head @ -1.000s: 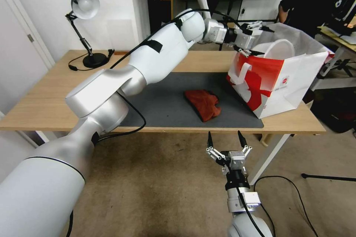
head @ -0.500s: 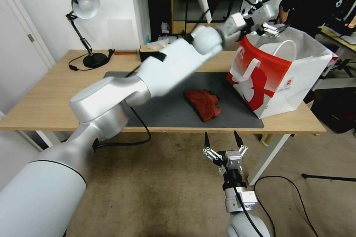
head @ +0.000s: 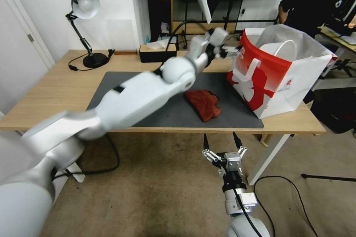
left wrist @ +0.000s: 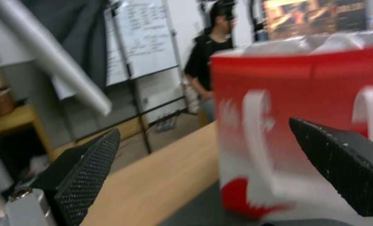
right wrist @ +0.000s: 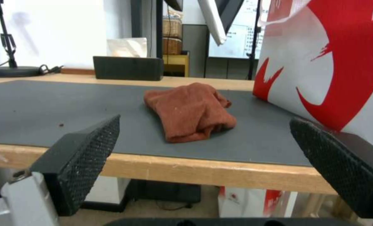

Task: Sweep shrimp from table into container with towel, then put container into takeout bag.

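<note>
now | left gripper [head: 227, 50] jaws wide, empty, beside takeout bag [head: 274, 81] | container [head: 278, 49] inside, head view | right gripper [head: 221, 143] jaws wide, empty

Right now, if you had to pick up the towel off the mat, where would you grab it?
Probably pinch the raised, bunched fold at the middle of the towel from straight above: it lies crumpled on the dark mat, its edges flat against it, so the hump gives most cloth to bite.

glossy white-and-silver arms, black cables, black cross-hatched fingertips [right wrist: 85, 157].

left arm [head: 141, 94] motion-blurred, container [head: 278, 50] mostly hidden
</note>
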Controlling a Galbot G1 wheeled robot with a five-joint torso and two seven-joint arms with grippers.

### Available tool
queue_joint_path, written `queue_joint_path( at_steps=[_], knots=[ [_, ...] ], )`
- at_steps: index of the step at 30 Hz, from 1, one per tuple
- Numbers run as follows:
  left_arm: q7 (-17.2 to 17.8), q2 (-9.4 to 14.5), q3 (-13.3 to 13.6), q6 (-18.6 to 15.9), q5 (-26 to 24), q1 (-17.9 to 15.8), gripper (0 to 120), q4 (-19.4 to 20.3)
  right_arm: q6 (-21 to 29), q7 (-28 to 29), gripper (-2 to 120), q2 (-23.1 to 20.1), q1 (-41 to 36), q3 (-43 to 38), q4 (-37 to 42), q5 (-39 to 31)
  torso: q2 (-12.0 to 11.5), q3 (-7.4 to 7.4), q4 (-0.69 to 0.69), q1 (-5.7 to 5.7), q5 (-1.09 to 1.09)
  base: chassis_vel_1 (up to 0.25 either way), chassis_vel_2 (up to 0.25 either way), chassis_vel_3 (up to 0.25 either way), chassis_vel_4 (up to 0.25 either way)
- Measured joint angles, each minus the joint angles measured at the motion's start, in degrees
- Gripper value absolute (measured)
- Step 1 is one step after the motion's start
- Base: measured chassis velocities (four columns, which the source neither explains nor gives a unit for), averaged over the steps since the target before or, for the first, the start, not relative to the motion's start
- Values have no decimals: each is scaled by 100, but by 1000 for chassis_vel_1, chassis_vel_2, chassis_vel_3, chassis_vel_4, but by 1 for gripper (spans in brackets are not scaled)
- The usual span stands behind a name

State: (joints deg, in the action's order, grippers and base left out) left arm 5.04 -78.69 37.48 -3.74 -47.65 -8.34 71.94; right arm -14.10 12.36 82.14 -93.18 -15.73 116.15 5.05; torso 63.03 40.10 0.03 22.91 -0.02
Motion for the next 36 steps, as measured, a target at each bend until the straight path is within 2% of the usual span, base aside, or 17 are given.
queue_joint_path(
  at_steps=[1,2,5,6,9,10,13,14,18,19,20,22,23,24,26,29,36],
  knots=[
    [93,257,-77,-157,-63,190,100,312,1,-4,100,4,-4,-1,6,0,0,0,-1,0,0,0,0,0,0],
    [93,257,-77,-157,-63,190,100,312,1,-4,100,4,-4,-1,6,0,0,0,-1,0,0,0,0,0,0],
    [619,769,-281,-476,-274,737,100,1161,10,-11,100,9,-31,1,22,2,0,0,-4,0,-1,0,0,0,0],
    [619,769,-281,-476,-274,737,100,1161,10,-11,100,9,-31,1,22,2,0,0,-4,0,-1,0,0,0,0],
    [1336,1506,-846,-802,-178,1817,100,2253,38,-17,100,13,-94,-17,102,5,0,0,-4,0,0,0,0,0,0],
    [1336,1506,-846,-802,-178,1817,100,2253,38,-17,100,13,-94,-17,102,5,0,0,-4,0,0,0,0,0,0],
    [1558,2309,-1942,-689,753,3668,100,3175,106,-47,100,1,-179,-48,235,34,0,0,-1,0,-2,0,0,0,0],
    [1558,2309,-1942,-689,753,3668,100,3175,106,-47,100,1,-179,-48,235,34,0,0,-1,0,-2,0,0,0,0],
    [1647,2658,-3239,-338,1823,5405,100,3826,115,-41,100,-2,-216,-79,338,20,0,-1,-3,0,2,0,0,0,0],
    [1647,2658,-3239,-338,1823,5405,100,3826,115,-41,100,-2,-216,-79,338,20,0,-1,-3,0,2,0,0,0,0],
    [1654,2650,-3763,-158,2181,6138,100,4058,104,-19,100,-1,-229,-110,400,-28,0,-1,-4,0,3,0,0,0,0],
    [1666,2554,-4414,172,2664,7310,100,4385,96,-8,100,-23,-250,-186,498,-153,1,-1,-4,-1,2,0,0,0,0],
    [1666,2554,-4414,172,2664,7310,100,4385,96,-8,100,-23,-250,-186,498,-153,1,-1,-4,-1,2,0,0,0,0],
    [1670,2464,-4681,381,2866,7999,100,4536,98,-4,100,-51,-247,-252,552,-246,0,0,-3,-1,2,0,0,0,0],
    [1661,2196,-5011,733,3174,8816,100,4733,144,-7,100,-96,-233,-392,648,-402,1,-1,-4,-1,3,0,0,0,0],
    [1655,2068,-5100,889,3271,9092,100,4784,180,-8,100,-111,-231,-437,676,-476,0,0,-3,-1,2,0,0,0,0],
    [1600,1431,-5409,1531,3601,10108,100,4789,266,-24,100,-165,-240,-464,689,-819,1,0,-4,-1,3,0,0,0,0]
  ],
)
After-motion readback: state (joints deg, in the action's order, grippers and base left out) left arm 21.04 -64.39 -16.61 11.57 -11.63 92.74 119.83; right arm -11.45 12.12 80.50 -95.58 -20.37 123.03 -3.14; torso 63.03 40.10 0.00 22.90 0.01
